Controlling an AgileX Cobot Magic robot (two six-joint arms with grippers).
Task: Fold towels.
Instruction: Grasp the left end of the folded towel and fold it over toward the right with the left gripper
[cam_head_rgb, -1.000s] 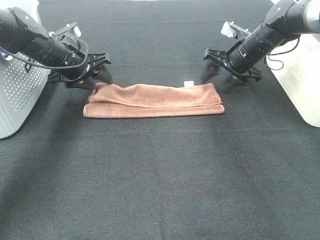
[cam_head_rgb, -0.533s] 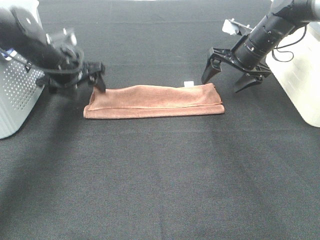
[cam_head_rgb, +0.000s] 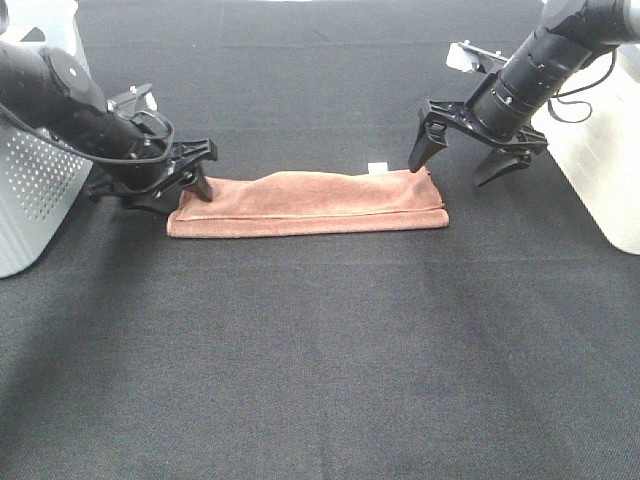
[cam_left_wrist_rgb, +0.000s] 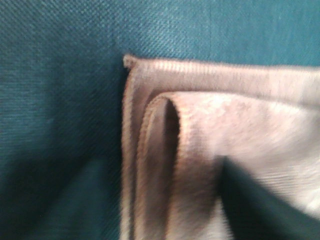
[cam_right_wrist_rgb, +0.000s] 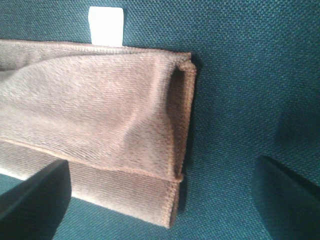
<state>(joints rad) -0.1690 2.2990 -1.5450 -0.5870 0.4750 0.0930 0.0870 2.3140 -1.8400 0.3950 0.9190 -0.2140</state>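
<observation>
The towel (cam_head_rgb: 305, 203) is a rust-brown cloth folded into a long strip across the middle of the black table, with a small white tag (cam_head_rgb: 377, 166) on its far edge. My left gripper (cam_head_rgb: 176, 192) is low at the strip's left end. Its jaws are apart, with one finger (cam_left_wrist_rgb: 250, 210) resting on the folded layers (cam_left_wrist_rgb: 200, 130). My right gripper (cam_head_rgb: 455, 168) hovers wide open at the right end, one fingertip by the far right corner. In the right wrist view the towel's right end (cam_right_wrist_rgb: 125, 115) and tag (cam_right_wrist_rgb: 106, 25) lie between the spread fingers (cam_right_wrist_rgb: 35, 200).
A white perforated basket (cam_head_rgb: 30, 200) stands at the left edge behind my left arm. A white container (cam_head_rgb: 610, 160) stands at the right edge beside my right arm. Black cloth covers the table (cam_head_rgb: 320, 360).
My left gripper came down onto the towel's left end and its jaws narrowed. The right gripper shifted slightly and stayed wide open by the right end. The towel lies as before.
</observation>
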